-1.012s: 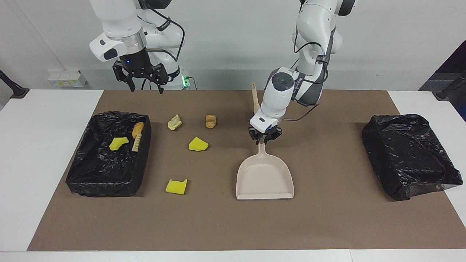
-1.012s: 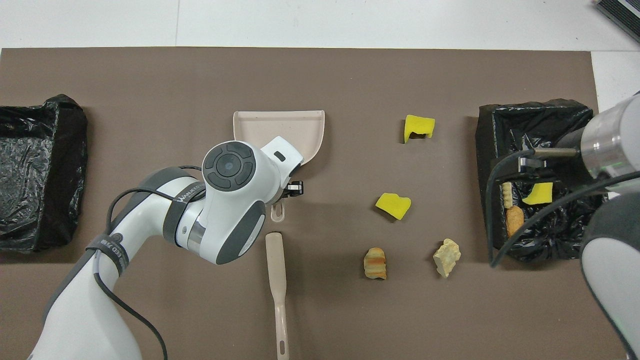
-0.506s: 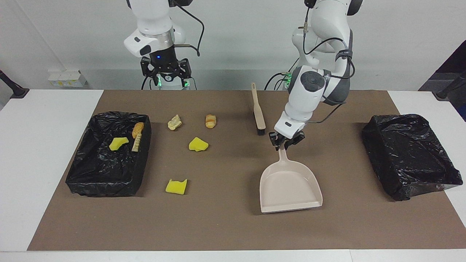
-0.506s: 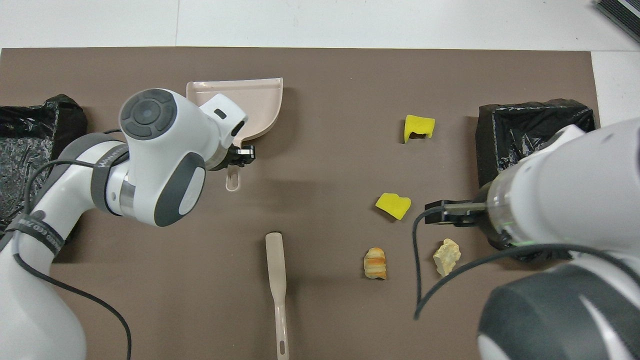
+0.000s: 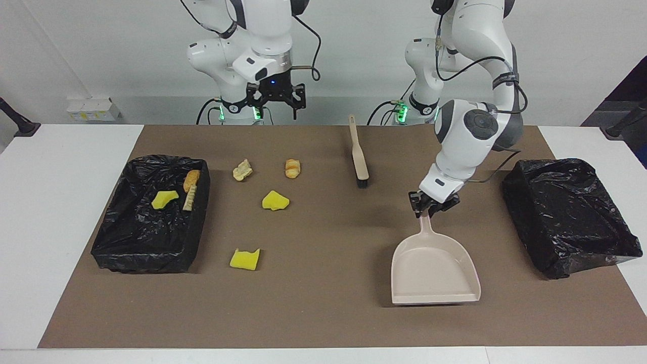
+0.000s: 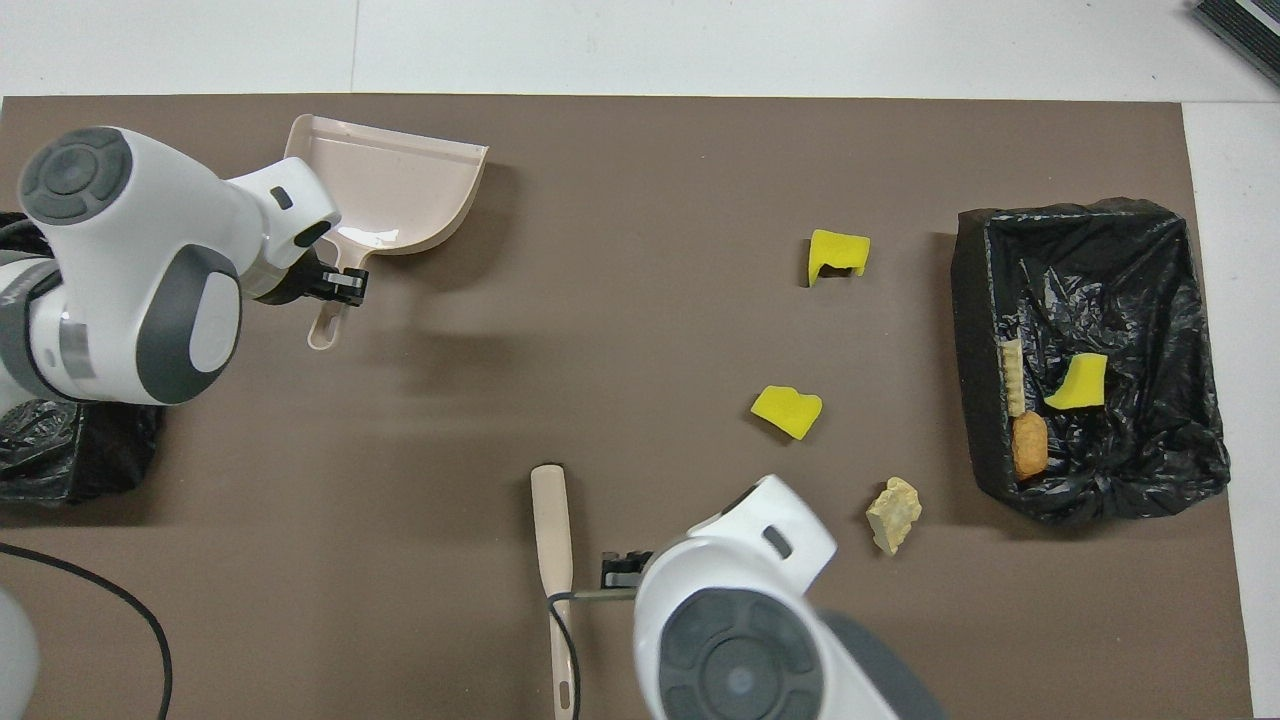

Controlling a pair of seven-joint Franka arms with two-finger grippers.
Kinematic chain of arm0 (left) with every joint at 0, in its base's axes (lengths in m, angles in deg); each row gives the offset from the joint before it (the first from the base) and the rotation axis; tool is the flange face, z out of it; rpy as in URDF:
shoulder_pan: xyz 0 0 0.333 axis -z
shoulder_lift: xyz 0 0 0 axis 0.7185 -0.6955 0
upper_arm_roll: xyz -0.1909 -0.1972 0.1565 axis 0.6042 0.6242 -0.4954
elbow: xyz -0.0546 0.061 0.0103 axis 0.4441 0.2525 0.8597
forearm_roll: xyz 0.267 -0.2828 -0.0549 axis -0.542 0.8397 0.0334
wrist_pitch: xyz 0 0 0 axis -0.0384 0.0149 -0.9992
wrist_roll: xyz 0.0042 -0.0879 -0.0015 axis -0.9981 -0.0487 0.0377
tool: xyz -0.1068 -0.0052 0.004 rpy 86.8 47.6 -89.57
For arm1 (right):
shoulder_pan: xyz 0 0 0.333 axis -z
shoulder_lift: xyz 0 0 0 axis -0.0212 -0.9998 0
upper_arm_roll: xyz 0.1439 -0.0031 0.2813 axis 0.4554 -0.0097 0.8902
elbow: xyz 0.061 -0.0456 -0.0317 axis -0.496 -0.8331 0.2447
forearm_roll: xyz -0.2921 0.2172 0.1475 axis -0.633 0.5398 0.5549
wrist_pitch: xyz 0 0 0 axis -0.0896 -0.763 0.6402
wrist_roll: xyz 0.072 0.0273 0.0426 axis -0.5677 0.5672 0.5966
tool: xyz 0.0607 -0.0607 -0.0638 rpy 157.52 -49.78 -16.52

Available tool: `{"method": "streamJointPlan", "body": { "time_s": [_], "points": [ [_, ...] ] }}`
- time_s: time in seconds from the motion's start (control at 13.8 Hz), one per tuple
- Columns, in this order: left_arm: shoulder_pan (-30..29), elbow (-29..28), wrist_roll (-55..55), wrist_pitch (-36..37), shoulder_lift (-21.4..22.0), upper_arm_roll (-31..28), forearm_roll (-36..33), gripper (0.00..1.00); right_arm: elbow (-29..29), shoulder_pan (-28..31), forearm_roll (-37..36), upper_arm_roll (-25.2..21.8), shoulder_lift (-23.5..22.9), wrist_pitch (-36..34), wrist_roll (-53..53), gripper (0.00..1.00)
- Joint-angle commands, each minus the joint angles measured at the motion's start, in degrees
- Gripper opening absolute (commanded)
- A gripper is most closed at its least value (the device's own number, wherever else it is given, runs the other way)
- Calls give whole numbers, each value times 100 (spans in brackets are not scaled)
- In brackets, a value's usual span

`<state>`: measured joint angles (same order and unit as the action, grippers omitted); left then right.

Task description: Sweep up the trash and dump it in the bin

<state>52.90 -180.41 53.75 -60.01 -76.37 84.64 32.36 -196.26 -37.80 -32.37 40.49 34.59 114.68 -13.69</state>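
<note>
Your left gripper (image 5: 428, 208) pinches the narrow handle of the smooth beige plastic dustpan (image 5: 433, 270), whose shallow flared scoop lies just below it. Your right gripper (image 5: 276, 98) hangs with fingers spread, above the mat's edge by the robots. The trash (image 5: 275, 200), spongy yellow wedges and crusty golden chunks, lies beneath and outward from it; three scraps sit in the crinkled black-lined bin (image 5: 126, 247).

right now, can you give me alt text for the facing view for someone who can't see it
The left hand grips the handle of a beige plastic dustpan beside an empty black-lined bin. Four small yellow and golden-brown scraps lie on the brown mat, three more in the other bin; the right hand hangs raised.
</note>
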Motion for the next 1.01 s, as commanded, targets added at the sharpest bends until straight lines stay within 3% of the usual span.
{"method": "streamJointPlan", "body": {
  "time_s": [0.0,0.36,0.58,0.94],
  "points": [
    [-283,568,1284,399,-274,62,-97,0,-259,-549,66,-52,-413,647,-597,92],
    [-477,649,3462,452,-309,62,-326,0,-276,-1245,-30,-61,-1214,1472,-870,88],
    [-679,543,4871,531,-265,54,-326,0,-311,-1438,-39,-61,-1469,1799,-871,84],
    [-890,175,5999,602,-99,53,-335,0,-724,-1544,-13,-52,-1303,1967,-818,81]
  ]
}}
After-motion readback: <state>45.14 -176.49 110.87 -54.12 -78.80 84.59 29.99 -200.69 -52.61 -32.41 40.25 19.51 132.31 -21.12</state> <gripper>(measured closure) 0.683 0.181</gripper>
